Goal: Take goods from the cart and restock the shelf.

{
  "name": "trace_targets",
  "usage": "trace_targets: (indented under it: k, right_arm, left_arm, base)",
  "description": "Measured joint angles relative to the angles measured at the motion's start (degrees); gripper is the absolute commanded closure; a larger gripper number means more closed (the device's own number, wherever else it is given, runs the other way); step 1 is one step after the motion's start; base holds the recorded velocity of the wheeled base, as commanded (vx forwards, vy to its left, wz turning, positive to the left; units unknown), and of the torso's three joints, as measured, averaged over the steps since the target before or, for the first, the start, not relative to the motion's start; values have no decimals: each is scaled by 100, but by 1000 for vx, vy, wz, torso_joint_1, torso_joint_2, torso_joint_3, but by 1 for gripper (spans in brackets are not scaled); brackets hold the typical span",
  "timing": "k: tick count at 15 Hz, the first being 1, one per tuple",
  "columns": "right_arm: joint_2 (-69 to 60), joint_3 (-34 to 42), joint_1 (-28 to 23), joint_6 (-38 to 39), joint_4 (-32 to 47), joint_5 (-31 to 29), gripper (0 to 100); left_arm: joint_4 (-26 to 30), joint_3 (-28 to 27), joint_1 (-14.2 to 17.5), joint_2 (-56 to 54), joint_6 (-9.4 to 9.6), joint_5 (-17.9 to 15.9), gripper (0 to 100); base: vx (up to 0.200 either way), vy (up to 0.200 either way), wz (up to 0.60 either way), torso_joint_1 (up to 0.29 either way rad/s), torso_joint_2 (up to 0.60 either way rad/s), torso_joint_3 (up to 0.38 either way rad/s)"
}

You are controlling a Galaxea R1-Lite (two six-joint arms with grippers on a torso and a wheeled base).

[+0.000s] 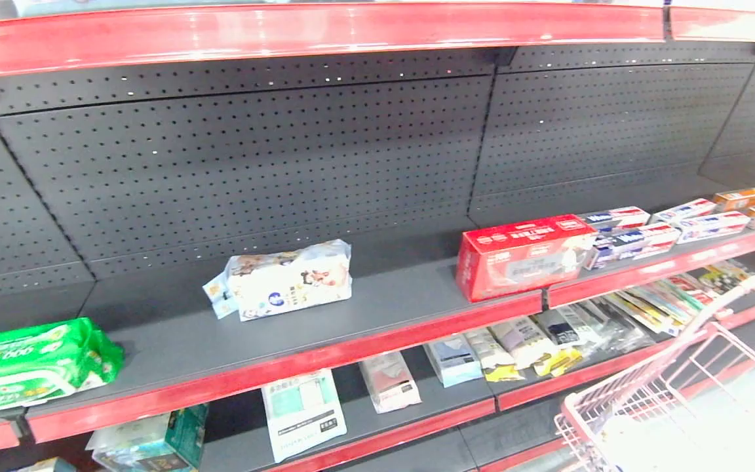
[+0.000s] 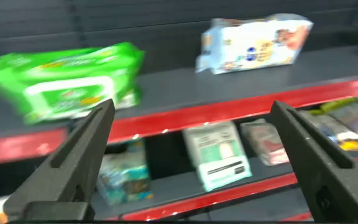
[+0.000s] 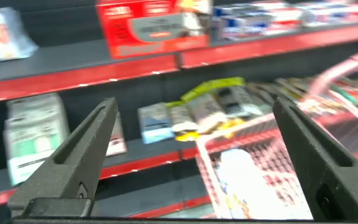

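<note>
Both arms empty-handed: left gripper (image 2: 191,104) has its fingers spread wide with nothing between them; right gripper (image 3: 194,102) likewise, wide apart and bare. That stance suits a pick not yet begun. Nearest thing to the right gripper, ahead of it and lower, is the pink wire cart (image 1: 639,368), parked close against the shelving so goods need only a short carry. A pale package (image 3: 241,174) lies in its basket; too blurred to tell what kind. Beyond the cart, past the right gripper, a lower board carries flat packets (image 3: 197,112) laid side by side. Ahead of the left gripper, the middle shelf (image 1: 364,308): a green pack (image 2: 67,81) lies flat off to one side of its fingers, a white pack (image 2: 257,40) farther along toward the right gripper's side. Farther on, in front of the right gripper, a red box (image 3: 154,25) sits at the board's front edge, face outward for shoppers, with blue-and-white boxes (image 1: 633,239) just beside it. Bare board between the white pack and the red box looks the likely spot for restocking. Judged stage: early, nothing lifted yet; the right gripper is better placed for the cart.
</note>
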Motion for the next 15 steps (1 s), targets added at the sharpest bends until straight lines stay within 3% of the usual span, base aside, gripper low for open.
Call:
trace_targets:
  k: [13,15]
  right_arm:
    - [0,0,0,0,-2,-2,0]
    - [0,0,0,0,0,-2,0]
  left_arm:
    - [-2,0,0,0,0,-1,0]
    - [-2,0,0,0,0,-1,0]
  base:
    - [0,0,-600,1,3,3]
    - [0,0,0,0,0,0]
